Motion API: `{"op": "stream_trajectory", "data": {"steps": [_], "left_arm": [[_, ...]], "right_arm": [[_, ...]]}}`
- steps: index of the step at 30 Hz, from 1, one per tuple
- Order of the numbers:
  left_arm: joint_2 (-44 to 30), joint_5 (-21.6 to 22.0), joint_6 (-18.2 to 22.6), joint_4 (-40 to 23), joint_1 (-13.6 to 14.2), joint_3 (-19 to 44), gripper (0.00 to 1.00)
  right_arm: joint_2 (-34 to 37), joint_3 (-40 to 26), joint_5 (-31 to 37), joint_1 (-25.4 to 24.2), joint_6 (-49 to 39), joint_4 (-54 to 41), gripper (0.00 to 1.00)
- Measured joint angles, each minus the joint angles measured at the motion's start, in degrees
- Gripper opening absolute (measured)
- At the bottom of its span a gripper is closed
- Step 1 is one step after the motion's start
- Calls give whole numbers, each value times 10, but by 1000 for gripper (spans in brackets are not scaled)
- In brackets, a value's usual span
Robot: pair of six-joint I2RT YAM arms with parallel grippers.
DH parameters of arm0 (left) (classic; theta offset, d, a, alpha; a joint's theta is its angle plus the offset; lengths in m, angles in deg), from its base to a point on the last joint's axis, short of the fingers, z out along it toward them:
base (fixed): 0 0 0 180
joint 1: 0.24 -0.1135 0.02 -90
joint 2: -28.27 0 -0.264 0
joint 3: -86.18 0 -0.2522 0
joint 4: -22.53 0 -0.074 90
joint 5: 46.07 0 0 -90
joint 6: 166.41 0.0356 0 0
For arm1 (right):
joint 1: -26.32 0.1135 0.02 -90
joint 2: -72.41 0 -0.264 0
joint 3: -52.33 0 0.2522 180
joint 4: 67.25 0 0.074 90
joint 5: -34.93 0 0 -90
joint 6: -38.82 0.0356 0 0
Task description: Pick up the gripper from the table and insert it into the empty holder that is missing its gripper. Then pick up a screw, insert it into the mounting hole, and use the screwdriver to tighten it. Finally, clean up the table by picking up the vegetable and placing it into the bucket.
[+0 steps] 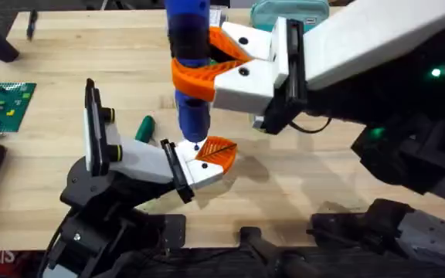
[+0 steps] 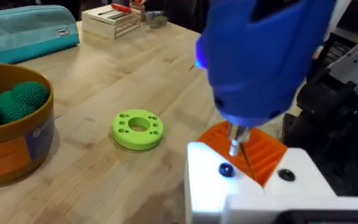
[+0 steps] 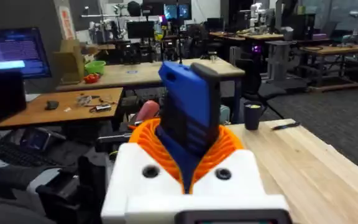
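My right gripper (image 1: pixel 201 68) is shut with its two orange jaws on the blue screwdriver (image 1: pixel 188 46), which it holds upright. The screwdriver's metal bit (image 2: pixel 235 140) points down onto a dark screw (image 2: pixel 227 170) in the white holder (image 1: pixel 195 168) at the end of my left arm. The orange ribbed gripper (image 1: pixel 219 150) sits in that holder, right beside the bit. The right wrist view has the screwdriver (image 3: pixel 188 109) clamped between the orange jaws. An orange-and-blue bucket (image 2: pixel 23 146) holds green vegetables (image 2: pixel 14 99). A small green vegetable-like piece (image 1: pixel 145 127) lies on the table behind the left arm.
A green disc with holes (image 2: pixel 137 129) lies on the wood between the bucket and the holder. Farther off are a teal pouch (image 2: pixel 27 31) and a small wooden box (image 2: pixel 110 22). At the table's left edge rests a green brick plate (image 1: pixel 2 104).
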Motion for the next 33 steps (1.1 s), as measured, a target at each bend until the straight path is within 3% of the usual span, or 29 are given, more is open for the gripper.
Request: {"op": "stream_trajectory", "data": {"steps": [33], "left_arm": [[0, -1, -2, 0, 0, 0, 11]], "right_arm": [[17, 0, 0, 3, 0, -17, 43]]}}
